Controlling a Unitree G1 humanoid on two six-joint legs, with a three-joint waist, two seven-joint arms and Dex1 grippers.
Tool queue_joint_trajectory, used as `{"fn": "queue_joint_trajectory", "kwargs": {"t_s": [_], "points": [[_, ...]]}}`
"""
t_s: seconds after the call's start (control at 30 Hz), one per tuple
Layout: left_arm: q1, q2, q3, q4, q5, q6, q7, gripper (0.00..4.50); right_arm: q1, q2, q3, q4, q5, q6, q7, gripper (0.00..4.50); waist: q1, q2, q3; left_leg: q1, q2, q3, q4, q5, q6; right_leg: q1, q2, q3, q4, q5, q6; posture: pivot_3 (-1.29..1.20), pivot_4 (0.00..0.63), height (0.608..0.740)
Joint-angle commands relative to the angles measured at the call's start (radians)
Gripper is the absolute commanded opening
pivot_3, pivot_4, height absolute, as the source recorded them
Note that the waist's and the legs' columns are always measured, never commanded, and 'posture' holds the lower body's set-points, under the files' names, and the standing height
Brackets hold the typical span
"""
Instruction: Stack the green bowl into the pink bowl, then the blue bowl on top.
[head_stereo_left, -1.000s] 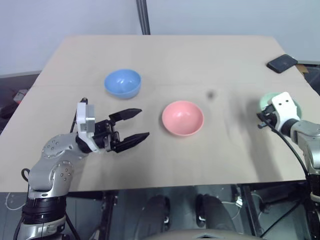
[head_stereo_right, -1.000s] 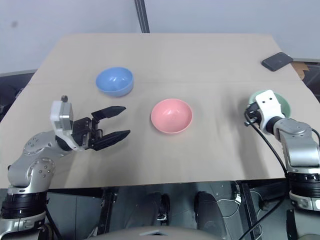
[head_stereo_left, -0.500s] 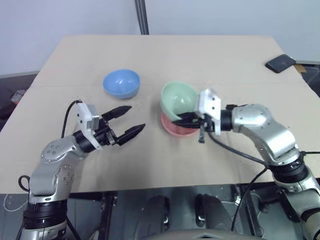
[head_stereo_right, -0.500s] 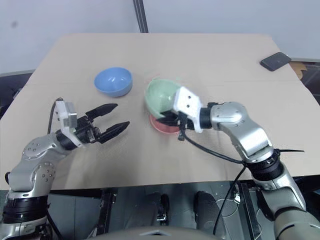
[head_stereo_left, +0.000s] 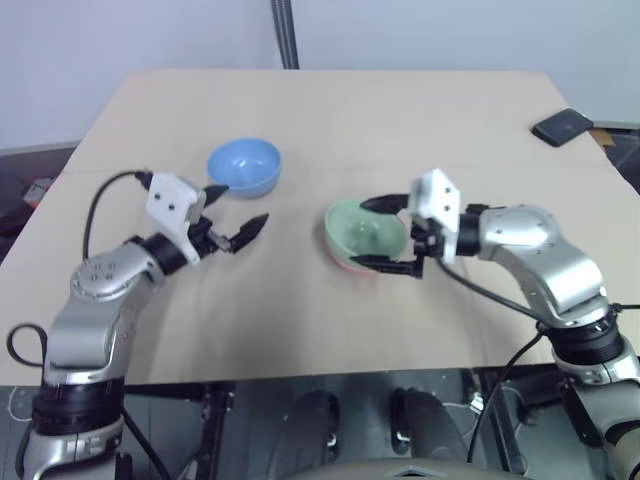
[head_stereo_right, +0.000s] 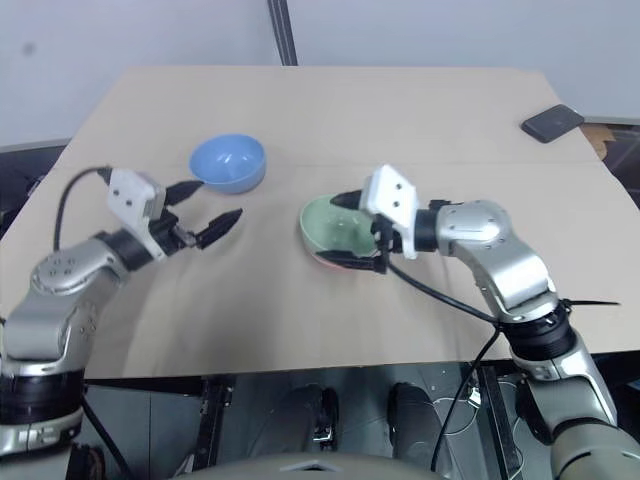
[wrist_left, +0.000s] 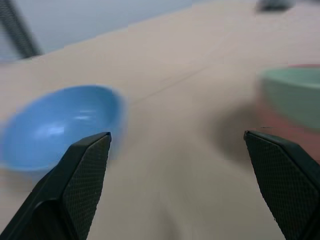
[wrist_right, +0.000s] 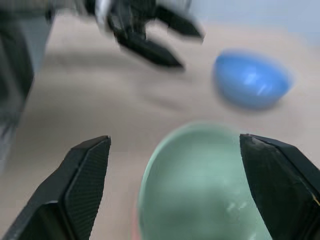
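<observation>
Right claw (head_stereo_left: 385, 233) hangs released around the green bowl (head_stereo_left: 363, 227) nested in the pink bowl (head_stereo_left: 345, 262) mid-table, left claw (head_stereo_left: 236, 214) spread near the blue bowl (head_stereo_left: 244, 166); a careless withdrawal could drag the stack.

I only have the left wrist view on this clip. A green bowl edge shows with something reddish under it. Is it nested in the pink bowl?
Observer: Yes, the green bowl sits inside the pink bowl; only a pink rim shows beneath.
Operator: Is the right gripper holding it?
Observer: No, the right gripper is open, fingers either side of the bowl.
Operator: Anything else on the table?
Observer: A dark phone lies at the far right corner.
</observation>
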Motion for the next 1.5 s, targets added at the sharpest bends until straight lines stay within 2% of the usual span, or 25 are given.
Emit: {"fn": "queue_joint_trajectory", "kwargs": {"t_s": [0.03, 0.17, 0.4, 0.47, 0.5, 0.53, 0.67, 0.77, 0.97, 1.1, 1.23, 1.37, 1.5], "points": [[-0.156, 0.109, -0.139, 0.020, 0.162, 0.089, 0.016, 4.50, 0.035, -0.016, -0.130, -0.088, 0.082, 0.023, -0.049, 4.40, 0.006, 0.000, 0.000, 0.000, 0.000, 0.000, 0.000, 0.000, 0.000, 0.000, 0.000, -0.001, 0.000, 0.000, 0.000, 0.00, 0.150, 0.739], [-0.350, 0.137, -0.323, 0.186, 0.335, 0.099, 0.000, 4.50, 0.070, -0.036, -0.172, -0.097, 0.070, 0.009, -0.102, 4.40, 0.011, 0.000, 0.000, 0.000, -0.002, 0.001, 0.000, 0.000, 0.000, 0.000, 0.000, 0.000, 0.001, 0.000, 0.000, 0.00, 0.150, 0.739], [-0.589, 0.028, -0.544, 0.572, 0.554, 0.029, -0.018, 4.50, 0.095, -0.050, -0.163, -0.112, 0.034, -0.013, -0.171, 4.40, 0.009, -0.001, 0.001, -0.001, -0.002, 0.004, 0.000, 0.000, 0.000, -0.002, 0.004, 0.003, 0.001, 0.000, 0.001, 0.00, 0.150, 0.739], [-0.630, -0.015, -0.566, 0.658, 0.581, -0.006, -0.017, 3.96, 0.105, -0.055, -0.169, -0.121, 0.031, -0.010, -0.185, 4.50, 0.012, -0.002, 0.001, -0.002, -0.001, 0.004, 0.000, 0.000, 0.000, -0.003, 0.004, 0.004, 0.001, 0.000, 0.001, 0.00, 0.150, 0.739], [-0.644, -0.029, -0.576, 0.688, 0.593, -0.026, -0.026, 3.47, 0.114, -0.062, -0.176, -0.130, 0.031, -0.010, -0.190, 4.50, 0.011, -0.002, 0.001, -0.002, -0.001, 0.004, 0.000, 0.000, 0.000, -0.003, 0.003, 0.004, 0.001, 0.000, 0.001, 0.00, 0.150, 0.739], [-0.652, -0.036, -0.580, 0.708, 0.603, -0.043, -0.033, 3.19, 0.120, -0.067, -0.179, -0.136, 0.030, -0.009, -0.194, 4.50, 0.012, -0.002, 0.001, -0.002, -0.001, 0.004, 0.000, 0.000, 0.001, -0.003, 0.003, 0.004, 0.001, 0.000, 0.001, 0.00, 0.150, 0.739], [-0.676, -0.063, -0.574, 0.759, 0.614, -0.086, -0.067, 1.26, 0.157, -0.088, -0.211, -0.169, 0.037, 0.001, -0.221, 4.50, 0.011, -0.005, 0.003, -0.003, -0.001, 0.003, 0.000, 0.000, 0.001, -0.004, 0.003, 0.004, 0.001, 0.000, 0.001, 0.00, 0.150, 0.739], [-0.670, -0.077, -0.543, 0.742, 0.585, -0.111, -0.103, 0.05, 0.186, -0.100, -0.231, -0.187, 0.040, 0.004, -0.238, 4.50, 0.011, -0.005, 0.003, -0.003, -0.001, 0.003, 0.000, 0.000, 0.001, -0.004, 0.002, 0.004, 0.001, 0.000, 0.001, 0.00, 0.150, 0.739], [-0.650, -0.106, -0.434, 0.482, 0.384, -0.213, -0.293, 0.05, 0.277, -0.135, -0.315, -0.219, 0.065, 0.010, -0.255, 4.50, 0.015, -0.006, 0.004, -0.004, -0.001, 0.003, 0.001, 0.000, 0.001, -0.004, 0.002, 0.004, 0.002, 0.000, 0.001, 0.00, 0.150, 0.739], [-0.614, -0.095, -0.431, 0.284, 0.211, -0.263, -0.541, 0.05, 0.418, -0.168, -0.416, -0.269, 0.087, -0.008, -0.243, 4.50, 0.014, -0.006, 0.004, -0.006, -0.002, 0.002, 0.002, 0.000, 0.002, -0.005, 0.000, 0.003, 0.001, 0.000, 0.001, 0.00, 0.150, 0.739], [-0.625, -0.094, -0.452, 0.261, 0.165, -0.264, -0.656, 0.05, 0.527, -0.183, -0.499, -0.309, 0.102, -0.013, -0.254, 4.50, 0.009, -0.006, 0.004, -0.003, -0.002, 0.003, 0.002, 0.000, 0.002, -0.004, 0.001, 0.004, 0.003, 0.000, 0.001, 0.00, 0.150, 0.739], [-0.632, -0.098, -0.480, 0.287, 0.168, -0.304, -0.752, 0.05, 0.569, -0.186, -0.520, -0.330, 0.093, -0.018, -0.274, 4.50, 0.009, -0.006, 0.004, 0.002, 0.000, 0.005, 0.002, 0.000, 0.001, -0.002, 0.004, 0.007, 0.005, -0.002, 0.004, 0.00, 0.150, 0.739], [-0.638, -0.117, -0.472, 0.307, 0.148, -0.305, -0.794, 1.53, 0.567, -0.177, -0.500, -0.347, 0.093, -0.011, -0.301, 4.50, 0.011, -0.006, 0.004, 0.001, 0.000, 0.004, 0.003, 0.000, 0.001, -0.002, 0.004, 0.007, 0.006, -0.001, 0.002, 0.00, 0.150, 0.739]]}}
